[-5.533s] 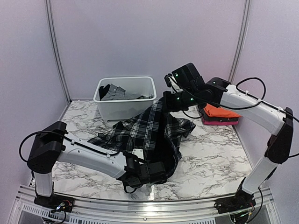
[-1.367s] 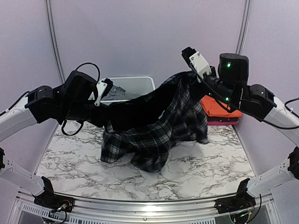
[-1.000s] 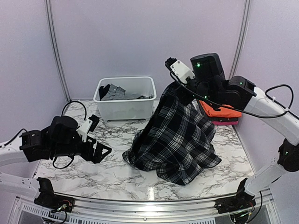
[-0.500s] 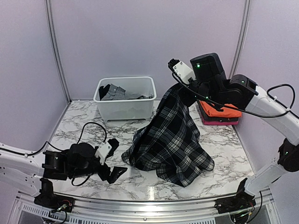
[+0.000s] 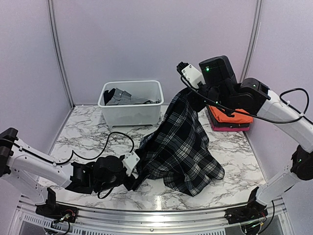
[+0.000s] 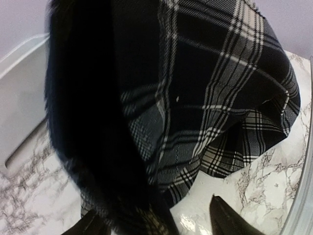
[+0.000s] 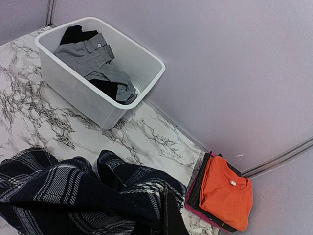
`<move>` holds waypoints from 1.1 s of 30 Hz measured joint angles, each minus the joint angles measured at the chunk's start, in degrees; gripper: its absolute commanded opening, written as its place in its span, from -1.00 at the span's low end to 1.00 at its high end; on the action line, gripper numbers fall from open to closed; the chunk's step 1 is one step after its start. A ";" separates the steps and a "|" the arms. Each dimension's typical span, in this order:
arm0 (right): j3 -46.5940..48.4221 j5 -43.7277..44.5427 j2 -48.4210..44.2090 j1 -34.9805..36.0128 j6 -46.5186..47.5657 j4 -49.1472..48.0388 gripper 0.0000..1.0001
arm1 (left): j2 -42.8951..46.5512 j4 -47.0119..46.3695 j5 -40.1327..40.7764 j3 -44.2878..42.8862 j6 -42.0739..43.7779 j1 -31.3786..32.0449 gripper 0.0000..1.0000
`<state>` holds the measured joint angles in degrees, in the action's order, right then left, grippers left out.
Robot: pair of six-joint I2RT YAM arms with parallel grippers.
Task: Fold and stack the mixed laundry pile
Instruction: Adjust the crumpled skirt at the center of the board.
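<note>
Plaid skirt (image 5: 181, 147) directly below right end effector (image 5: 189, 92)

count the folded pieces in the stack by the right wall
3 show: the orange T-shirt on top, a black layer under it, a pink layer at the bottom. Thin pieces between them may be hidden.

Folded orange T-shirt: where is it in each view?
Top external: orange T-shirt right of centre, mid-height.
Left wrist: not in it.
Right wrist: bottom right corner.
Shared landmark: plaid skirt, in all three views.
</note>
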<state>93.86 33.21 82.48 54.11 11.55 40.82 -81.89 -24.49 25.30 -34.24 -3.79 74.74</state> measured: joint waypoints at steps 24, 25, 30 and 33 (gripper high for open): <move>20.63 -0.63 0.63 -8.96 4.26 4.37 -1.00 | 11.58 44.11 -1.79 -52.28 10.62 -17.05 -1.00; 23.89 -1.03 0.90 -8.68 4.13 4.90 -1.00 | 9.90 48.15 -3.04 -58.58 11.34 -17.03 -1.00; 29.24 -3.06 -1.16 -3.61 1.81 9.70 -1.00 | 9.73 58.95 -5.95 -66.84 11.28 -16.68 -1.00; 27.52 -4.50 -2.36 -1.05 -1.11 15.43 -1.00 | 10.03 67.06 -7.26 -66.82 9.07 -16.76 -1.00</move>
<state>121.38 28.71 80.12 53.06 10.44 56.25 -71.85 42.57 18.04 -101.06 5.28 57.98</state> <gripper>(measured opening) 0.003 0.010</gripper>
